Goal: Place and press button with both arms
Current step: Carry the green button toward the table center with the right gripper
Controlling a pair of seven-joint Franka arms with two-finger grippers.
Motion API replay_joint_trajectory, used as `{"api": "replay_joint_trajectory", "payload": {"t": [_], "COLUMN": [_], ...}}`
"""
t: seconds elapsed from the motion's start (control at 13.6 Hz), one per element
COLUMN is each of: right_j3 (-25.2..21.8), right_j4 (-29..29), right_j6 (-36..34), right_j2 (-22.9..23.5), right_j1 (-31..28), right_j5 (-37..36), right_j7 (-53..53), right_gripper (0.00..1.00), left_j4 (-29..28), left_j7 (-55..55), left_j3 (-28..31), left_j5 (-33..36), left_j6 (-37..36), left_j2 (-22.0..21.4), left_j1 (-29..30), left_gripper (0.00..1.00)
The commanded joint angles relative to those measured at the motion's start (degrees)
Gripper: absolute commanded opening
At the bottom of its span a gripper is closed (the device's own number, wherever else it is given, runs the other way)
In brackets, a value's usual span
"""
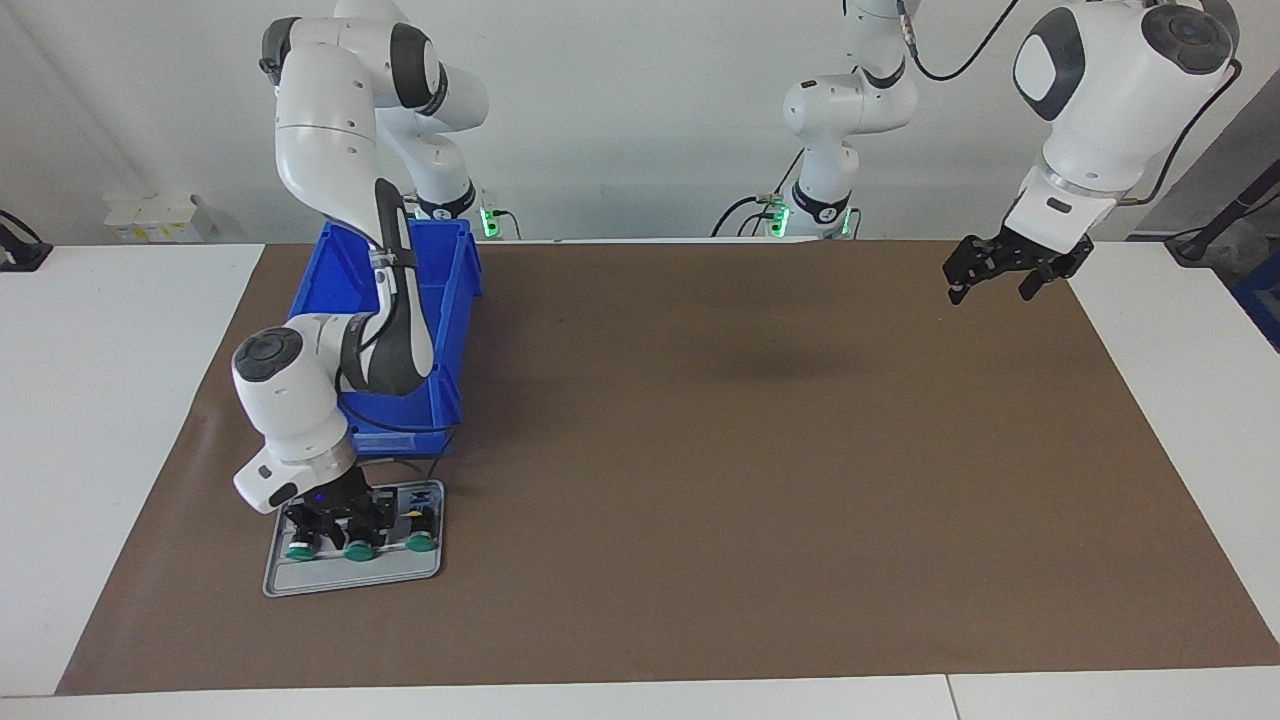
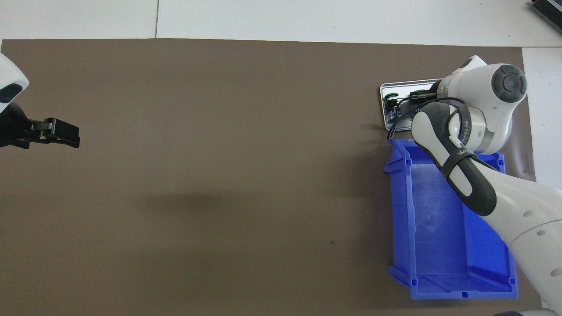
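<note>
Facing view shows three green-capped buttons in a row on a grey tray lying on the counter, farther from the robots than the blue bin. The right end effector is down over them; I cannot tell its grip. The left end effector hangs open above the left arm's end.

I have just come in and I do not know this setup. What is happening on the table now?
The right gripper is down over a grey tray that holds three green-capped buttons, at the buttons nearer the right arm's end. A blue bin sits nearer to the robots than the tray. The left gripper waits in the air, open, over the brown mat at the left arm's end.
</note>
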Motion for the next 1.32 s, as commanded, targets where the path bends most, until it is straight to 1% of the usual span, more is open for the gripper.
{"api": "replay_joint_trajectory", "payload": {"t": [0.0, 0.07, 0.29, 0.37, 0.44, 0.52, 0.66, 0.74, 0.96, 1.1, 1.25], "right_j3": [-0.02, -0.55, -2.22, -2.22, -2.22, -2.22, -1.79, -1.52, -1.17, -1.17, -1.34], "right_j4": [4.78, 8.11, 14.98, 16.74, 17.80, 17.99, 17.90, 17.90, 17.11, 16.41, 15.88], "right_j6": [-5.71, -10.45, -19.43, -22.59, -25.32, -26.48, -27.01, -27.63, -27.10, -26.49, -26.49], "right_j2": [-0.53, -0.79, -1.94, -2.64, -3.08, -4.21, -6.06, -6.33, -6.69, -5.90, -5.72], "right_j1": [-0.78, -0.69, -0.26, 0.09, 0.88, 2.89, 7.11, 9.39, 18.61, 25.82, 31.01], "right_j5": [2.68, 1.98, 0.92, 0.05, -1.52, -4.15, -8.64, -8.66, -8.40, -8.92, -9.36], "right_j7": [0.22, 3.63, 15.84, 21.97, 30.82, 41.35, 58.51, 67.21, 92.53, 105.82, 114.20], "right_gripper": [0.00, 0.00, 0.00, 0.00, 0.00, 0.00, 0.00, 0.00, 0.00, 0.00, 0.00], "left_j4": [-1.02, -1.02, -1.02, -1.02, -1.02, -1.02, -1.02, -1.02, -1.02, -1.02, -1.02], "left_j7": [0.46, 0.46, 0.46, 0.46, 0.46, 0.46, 0.46, 0.46, 0.46, 0.55, 0.55], "left_j3": [-0.18, -0.18, -0.18, -0.10, -0.18, -0.18, -0.18, -0.18, -0.18, -0.18, -0.10], "left_j5": [-0.63, -0.63, -0.63, -0.63, -0.63, -0.63, -0.63, -0.63, -0.63, -0.63, -0.63], "left_j6": [0.43, 0.43, 0.43, 0.43, 0.43, 0.43, 0.43, 0.43, 0.43, 0.43, 0.43], "left_j2": [-1.10, -1.10, -1.10, -1.10, -1.10, -1.10, -1.10, -1.10, -1.10, -1.10, -1.10], "left_j1": [0.46, 0.46, 0.46, 0.46, 0.46, 0.46, 0.46, 0.46, 0.46, 0.46, 0.46], "left_gripper": [1.00, 1.00, 1.00, 1.00, 1.00, 1.00, 1.00, 1.00, 1.00, 1.00, 1.00]}}
